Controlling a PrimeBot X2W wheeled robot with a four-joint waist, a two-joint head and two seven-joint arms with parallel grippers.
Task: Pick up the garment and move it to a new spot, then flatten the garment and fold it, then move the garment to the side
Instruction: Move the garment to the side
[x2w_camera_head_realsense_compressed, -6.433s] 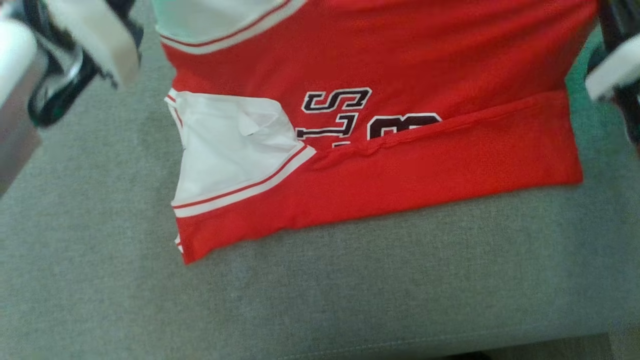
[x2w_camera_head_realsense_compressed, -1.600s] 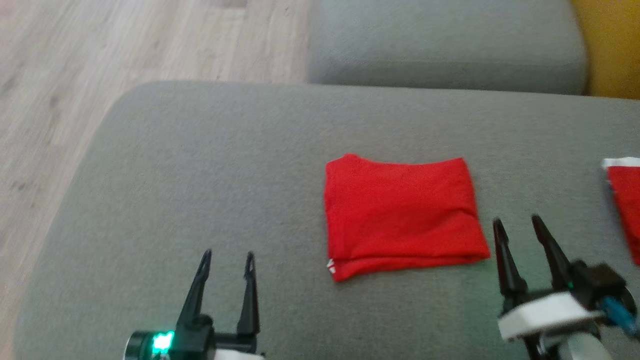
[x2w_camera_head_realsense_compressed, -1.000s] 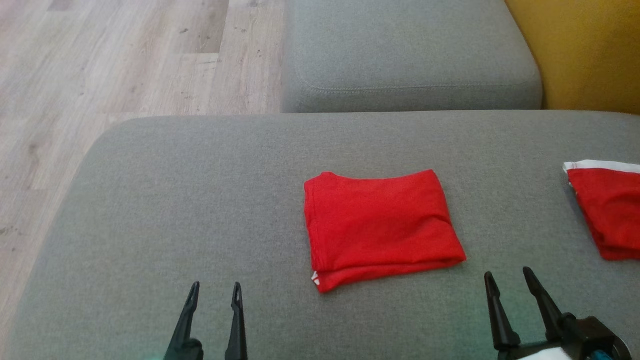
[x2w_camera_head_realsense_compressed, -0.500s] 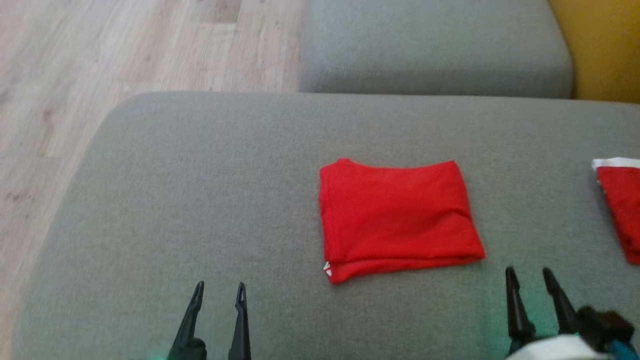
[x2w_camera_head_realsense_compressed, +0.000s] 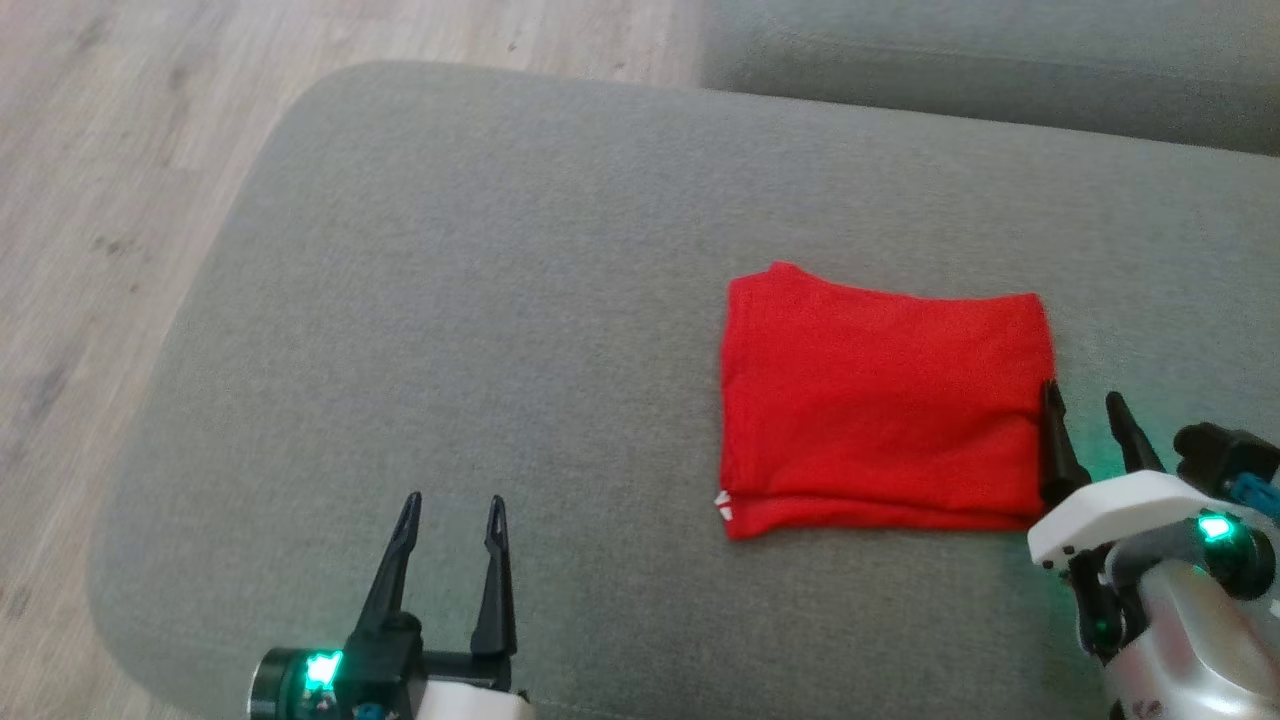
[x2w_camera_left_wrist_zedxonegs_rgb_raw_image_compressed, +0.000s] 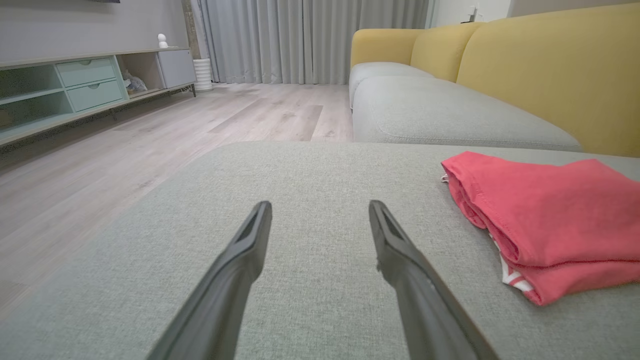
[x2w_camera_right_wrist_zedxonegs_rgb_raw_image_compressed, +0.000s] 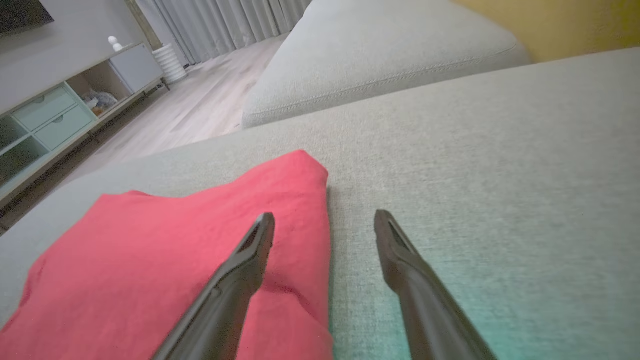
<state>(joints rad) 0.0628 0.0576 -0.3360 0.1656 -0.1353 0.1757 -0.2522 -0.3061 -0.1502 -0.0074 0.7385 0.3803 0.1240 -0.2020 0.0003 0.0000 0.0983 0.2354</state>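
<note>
The right gripper (x2w_camera_head_realsense_compressed: 1080, 392) was noted with its fingers spread and nothing held. One finger was seen over the right edge of the folded red fabric garment (x2w_camera_head_realsense_compressed: 880, 400), the other just beside that edge; contact could not be determined. The left gripper (x2w_camera_head_realsense_compressed: 455, 499) was likewise recorded spread and empty, well to the garment's left. The garment was laid flat on the grey woven sofa cushion (x2w_camera_head_realsense_compressed: 480, 300); pale wood plank floor (x2w_camera_head_realsense_compressed: 100, 200) was seen farther to its left.

A big grey seat (x2w_camera_head_realsense_compressed: 450, 300) stands on a pale wood floor (x2w_camera_left_wrist_zedxonegs_rgb_raw_image_compressed: 150, 130). Past it is a sofa (x2w_camera_left_wrist_zedxonegs_rgb_raw_image_compressed: 450, 110) with a yellow back (x2w_camera_left_wrist_zedxonegs_rgb_raw_image_compressed: 550, 75). Grey curtains (x2w_camera_left_wrist_zedxonegs_rgb_raw_image_compressed: 300, 40) hang far off, near a long low cabinet (x2w_camera_left_wrist_zedxonegs_rgb_raw_image_compressed: 165, 67) with green drawers (x2w_camera_left_wrist_zedxonegs_rgb_raw_image_compressed: 87, 72).
</note>
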